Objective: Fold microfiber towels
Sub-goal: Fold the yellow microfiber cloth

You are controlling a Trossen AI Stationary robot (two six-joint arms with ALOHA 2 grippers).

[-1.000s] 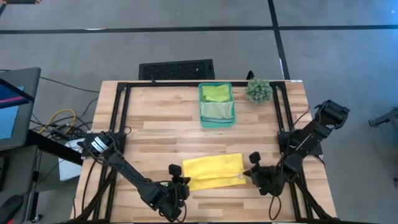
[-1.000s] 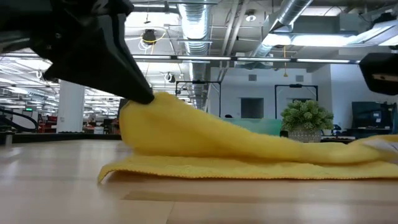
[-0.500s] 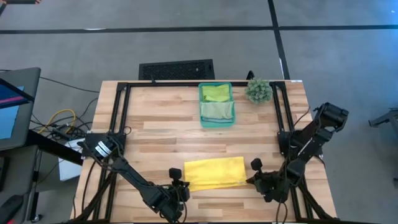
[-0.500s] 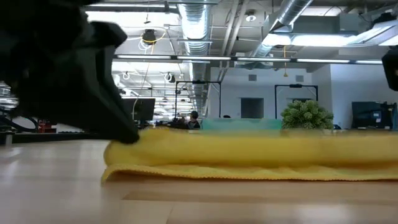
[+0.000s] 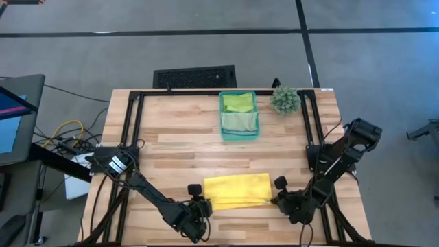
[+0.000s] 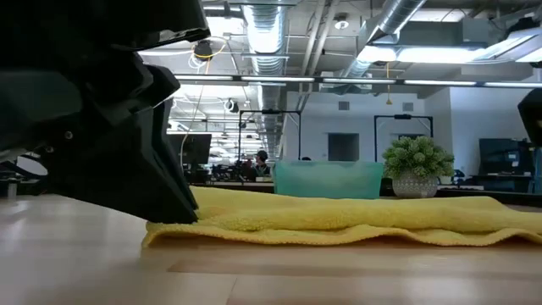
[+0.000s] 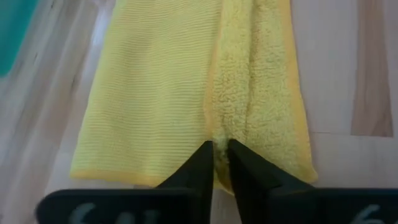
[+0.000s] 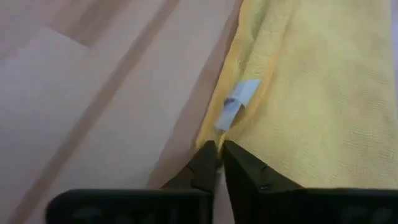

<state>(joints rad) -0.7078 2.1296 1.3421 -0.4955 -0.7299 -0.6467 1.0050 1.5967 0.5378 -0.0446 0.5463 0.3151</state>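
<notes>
While the yellow towel [image 5: 237, 191] lies flat on the front part of the table [image 5: 178, 137], folded into a strip, its long axis runs left to right between the two grippers; the left gripper [image 5: 199, 206] sits at the strip's left end, the right gripper [image 5: 278, 195] at its right end, each equally near its own end; in the left wrist view the left fingers [image 7: 200, 163] stand a narrow slit apart with the towel's edge fold loose between the tips; in the right wrist view the right fingers [image 8: 208, 155] are likewise slightly parted at the hem, just below the white tag [image 8: 236, 102]; whether that hem is gripped cannot be told; two green towels [image 5: 239, 112] rest in the bin [image 5: 255, 135] at the table's back, beside the plant [image 5: 285, 99]; judged from this, the next fold would run along the strip, one end carried toward the other
</notes>
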